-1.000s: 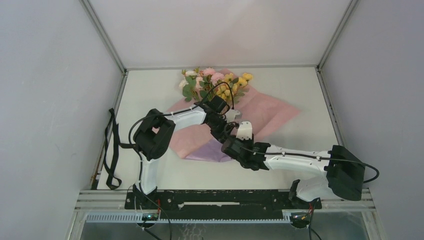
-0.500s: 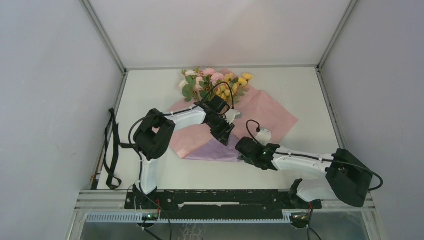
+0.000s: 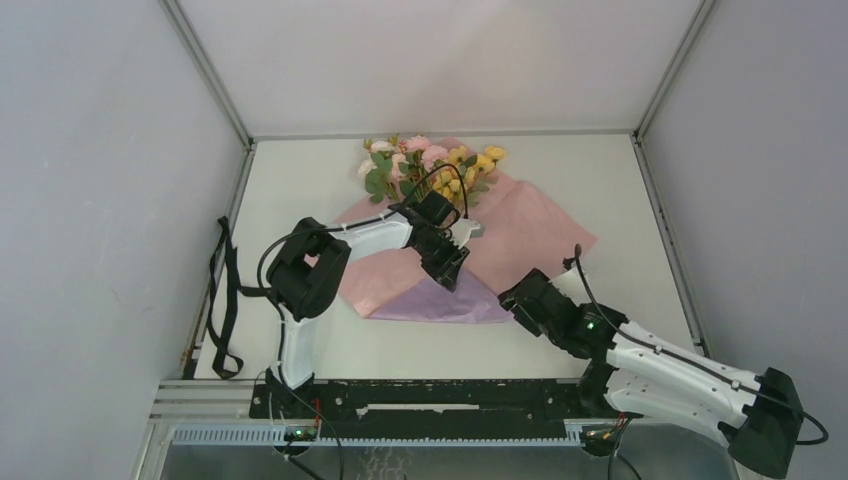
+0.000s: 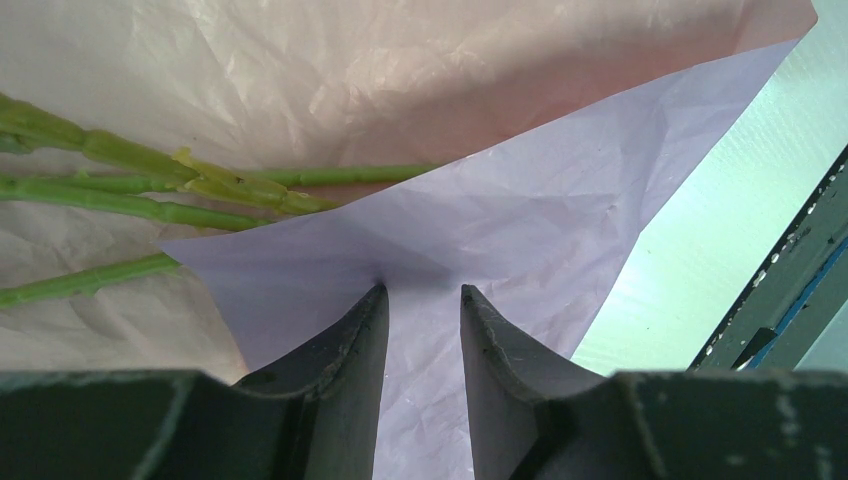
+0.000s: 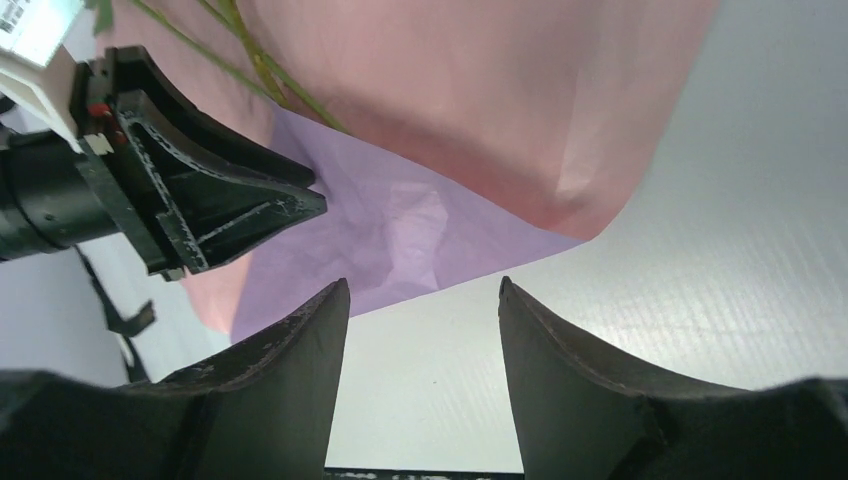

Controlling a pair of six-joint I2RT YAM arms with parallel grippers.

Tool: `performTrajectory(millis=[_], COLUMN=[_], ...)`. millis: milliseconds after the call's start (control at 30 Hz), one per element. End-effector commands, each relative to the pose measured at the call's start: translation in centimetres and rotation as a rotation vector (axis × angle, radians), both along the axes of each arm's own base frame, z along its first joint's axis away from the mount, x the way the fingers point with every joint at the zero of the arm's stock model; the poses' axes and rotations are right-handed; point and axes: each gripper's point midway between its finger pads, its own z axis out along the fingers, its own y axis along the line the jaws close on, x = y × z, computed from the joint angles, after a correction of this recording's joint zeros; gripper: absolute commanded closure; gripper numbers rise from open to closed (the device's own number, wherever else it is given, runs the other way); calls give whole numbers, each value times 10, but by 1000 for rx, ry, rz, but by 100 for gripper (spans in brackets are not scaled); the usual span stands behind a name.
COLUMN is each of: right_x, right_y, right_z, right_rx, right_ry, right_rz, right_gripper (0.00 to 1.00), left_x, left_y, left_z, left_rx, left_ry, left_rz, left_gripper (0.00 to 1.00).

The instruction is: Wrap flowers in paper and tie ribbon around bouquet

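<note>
Lilac flap (image 3: 440,300) under the left fingers (image 4: 372,315) right now. They stand a narrow gap apart, tips pressed down onto it. The paper showing in that gap lies flat, so I see nothing clamped between them.

The paper (image 3: 530,225) is spread pink side up across the middle of the bench (image 3: 300,180), one corner reaching toward the right edge. The lilac flap is its near corner, turned over on top of the pink.

The flowers (image 3: 430,160) lie on the sheet with their blooms by the far edge of the bench. Their green stalks (image 4: 150,205) run back to the flap's edge, just beyond my left fingertips, and one slips under it.

Over on the right wrist view, the right fingers (image 5: 315,330) are spread wide with nothing between them. They hang over bare bench just off the flap's near right end, clear of the paper. From that camera I get the left fingers side-on, tips touching the lilac.
</note>
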Motion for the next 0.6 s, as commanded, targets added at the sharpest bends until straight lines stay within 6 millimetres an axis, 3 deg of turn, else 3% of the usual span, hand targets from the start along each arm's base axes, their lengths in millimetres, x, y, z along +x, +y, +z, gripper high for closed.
performTrajectory(millis=[0, 233, 567], right_x=[-2, -8, -6], right_y=[-2, 23, 38], right_z=[6, -7, -31], right_rx=[101, 158, 152], right_ry=[22, 114, 186], right_rz=[-96, -81, -103], right_gripper=[35, 35, 35], left_x=[9, 10, 11], left_y=[8, 8, 7], left_z=[-13, -11, -11], left_rx=[40, 40, 39], left_ry=[-40, -45, -44], left_rz=[5, 13, 10], left_gripper=[61, 61, 61])
